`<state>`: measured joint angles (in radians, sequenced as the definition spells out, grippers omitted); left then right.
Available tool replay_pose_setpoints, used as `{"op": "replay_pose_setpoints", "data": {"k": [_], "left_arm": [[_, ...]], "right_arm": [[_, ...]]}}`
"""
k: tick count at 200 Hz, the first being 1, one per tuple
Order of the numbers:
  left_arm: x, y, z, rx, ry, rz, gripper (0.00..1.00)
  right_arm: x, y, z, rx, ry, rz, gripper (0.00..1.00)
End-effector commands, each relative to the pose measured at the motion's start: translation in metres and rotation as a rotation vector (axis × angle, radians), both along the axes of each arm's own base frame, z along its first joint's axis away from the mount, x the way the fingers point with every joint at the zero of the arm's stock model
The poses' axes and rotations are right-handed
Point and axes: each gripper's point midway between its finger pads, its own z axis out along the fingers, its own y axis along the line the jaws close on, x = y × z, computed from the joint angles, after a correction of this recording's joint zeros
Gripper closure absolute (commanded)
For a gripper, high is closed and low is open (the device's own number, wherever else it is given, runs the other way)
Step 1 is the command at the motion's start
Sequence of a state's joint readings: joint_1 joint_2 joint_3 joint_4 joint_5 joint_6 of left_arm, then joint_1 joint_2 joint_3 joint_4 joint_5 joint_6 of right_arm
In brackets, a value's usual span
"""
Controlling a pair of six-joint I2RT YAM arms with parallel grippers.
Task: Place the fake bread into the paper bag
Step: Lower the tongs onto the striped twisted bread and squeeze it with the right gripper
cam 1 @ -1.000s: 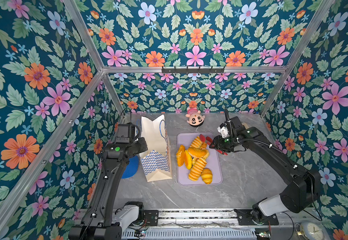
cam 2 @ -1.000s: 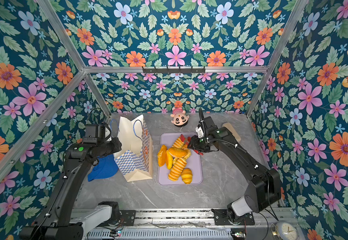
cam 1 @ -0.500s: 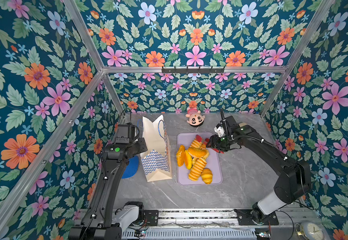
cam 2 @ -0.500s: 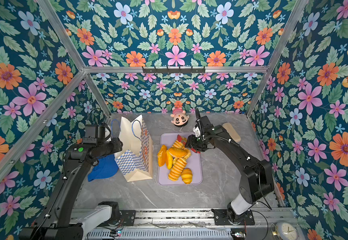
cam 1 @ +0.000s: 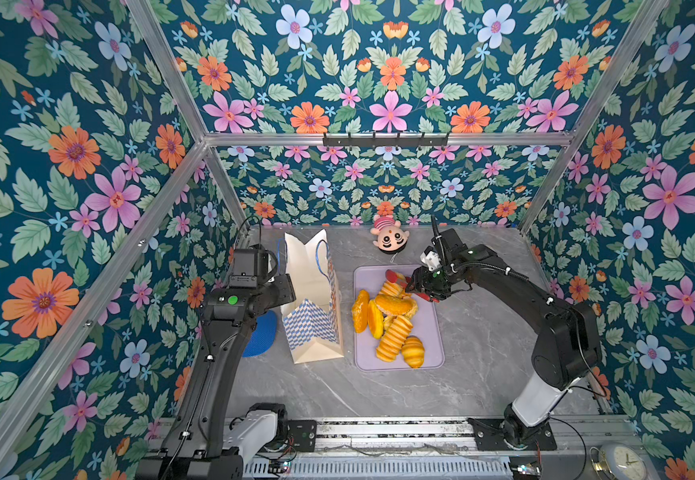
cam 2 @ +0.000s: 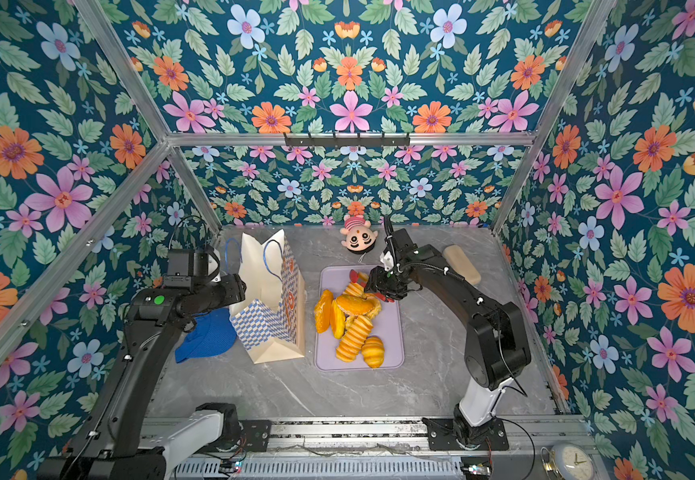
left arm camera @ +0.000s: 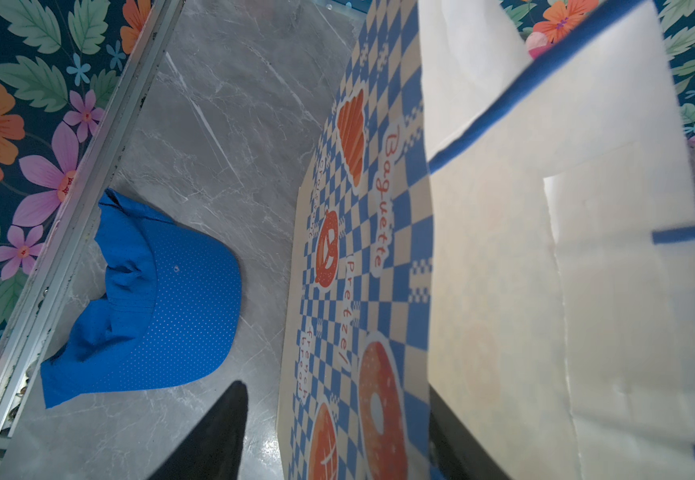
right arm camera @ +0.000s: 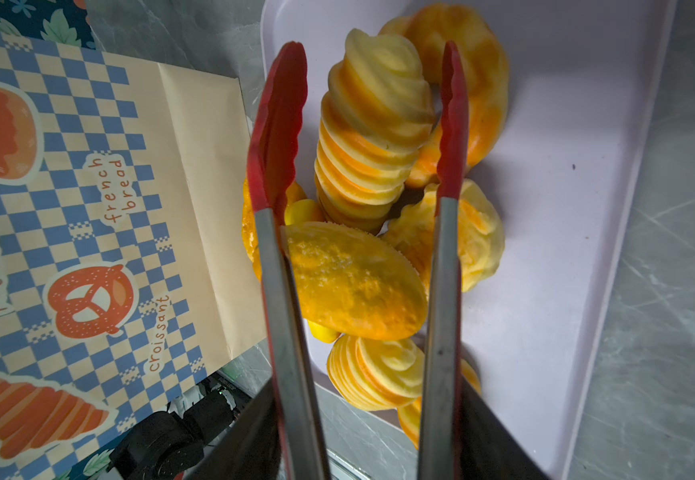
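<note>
Progress, small: right hand (cam 1: pixel 425 286) clamped on red-tipped tongs (right arm camera: pixel 279 124), now further in over fake bread (cam 1: pixel 391 316), tips apart astride a ridged loaf (right arm camera: pixel 370 137) (no squeeze yet). Left hand (cam 1: pixel 284 291) at paper bag (cam 1: pixel 312 299) rim, fingers (left arm camera: pixel 221 432) apart. Bread all on tray (cam 1: pixel 431 345) just beside bag, none visibly bagged; pick-up probably next.
</note>
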<state>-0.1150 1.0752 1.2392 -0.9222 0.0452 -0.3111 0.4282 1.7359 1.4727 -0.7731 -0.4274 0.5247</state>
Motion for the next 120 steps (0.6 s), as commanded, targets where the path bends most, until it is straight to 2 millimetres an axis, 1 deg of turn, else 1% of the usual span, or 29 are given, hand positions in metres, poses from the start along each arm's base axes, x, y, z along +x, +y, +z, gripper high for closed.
{"op": "replay_pose_setpoints", "data": {"k": [1,34,68,75,77,79,120], "left_arm": [[-0.001,0.004,0.002,0.019,-0.001,0.006,0.30],[0.000,0.004,0.005,0.025,-0.006,0.007,0.23],[0.002,0.005,0.013,0.029,-0.023,0.009,0.17],[0.002,0.005,0.014,0.029,-0.027,0.008,0.16],[0.002,0.005,0.015,0.030,-0.028,0.008,0.15],[0.002,0.005,0.015,0.030,-0.028,0.008,0.15],[0.006,0.004,0.016,0.029,-0.033,0.004,0.14]], "right_arm": [[0.002,0.004,0.001,0.017,0.007,-0.001,0.44],[0.002,0.002,0.004,0.013,-0.002,-0.010,0.52],[-0.003,-0.008,0.017,-0.011,-0.048,-0.035,0.57],[-0.004,-0.011,0.014,-0.023,-0.045,-0.040,0.58],[-0.006,-0.012,0.024,-0.014,-0.070,-0.042,0.58],[-0.007,-0.013,0.026,-0.013,-0.077,-0.043,0.59],[-0.015,-0.034,0.038,-0.069,-0.153,-0.094,0.61]]}}
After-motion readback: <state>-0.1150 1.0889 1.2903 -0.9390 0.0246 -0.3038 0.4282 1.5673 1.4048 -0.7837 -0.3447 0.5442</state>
